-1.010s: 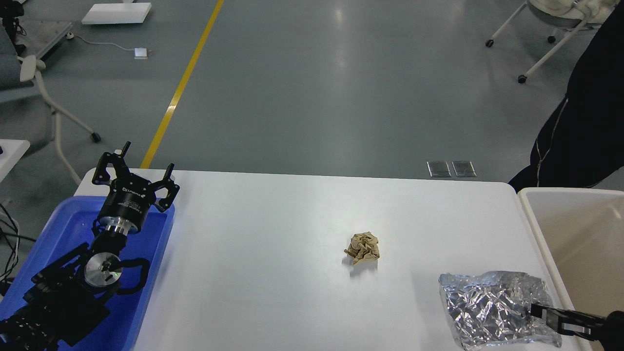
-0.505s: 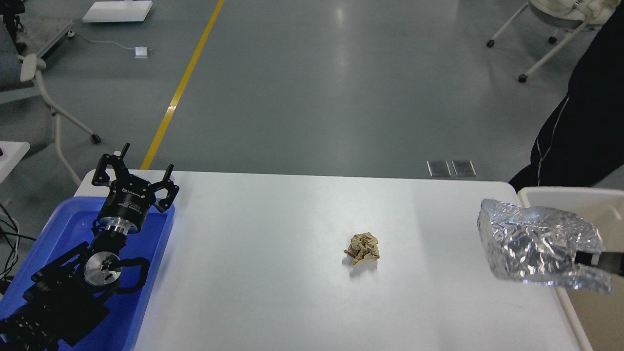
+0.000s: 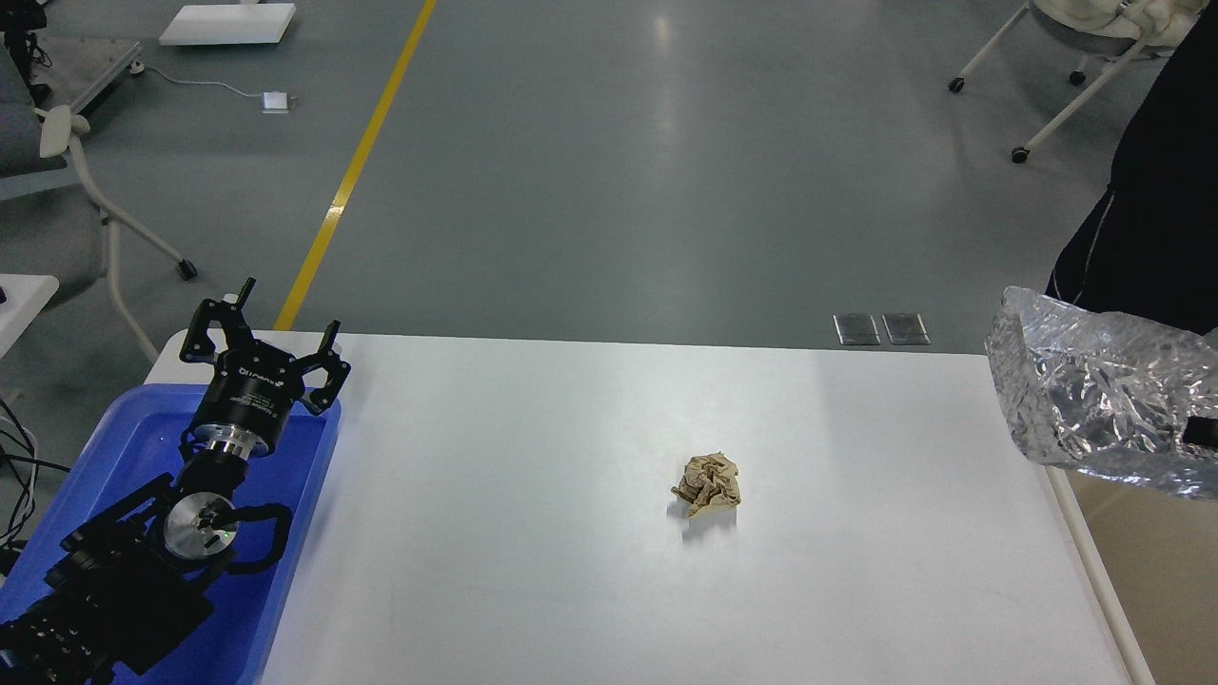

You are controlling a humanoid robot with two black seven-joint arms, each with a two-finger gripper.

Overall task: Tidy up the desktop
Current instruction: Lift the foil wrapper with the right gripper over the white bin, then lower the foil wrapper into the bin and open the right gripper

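One paper wad [image 3: 709,483] mid-desktop [image 3: 533,533] — left fingers [image 3: 249,328] well apart, foil [image 3: 1094,404] aloft

The white desktop [image 3: 533,571] carries a crumpled brown paper ball [image 3: 709,483] and a blue tray [image 3: 309,476].

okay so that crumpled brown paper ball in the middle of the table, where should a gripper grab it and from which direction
Probably straight down from above, with the fingers closing across the widest part of the paper ball. It lies alone on the white desktop, low and lumpy, with no handle or flat edge, and bare surface all round leaves room for both fingers. The open left gripper looks free to do it.
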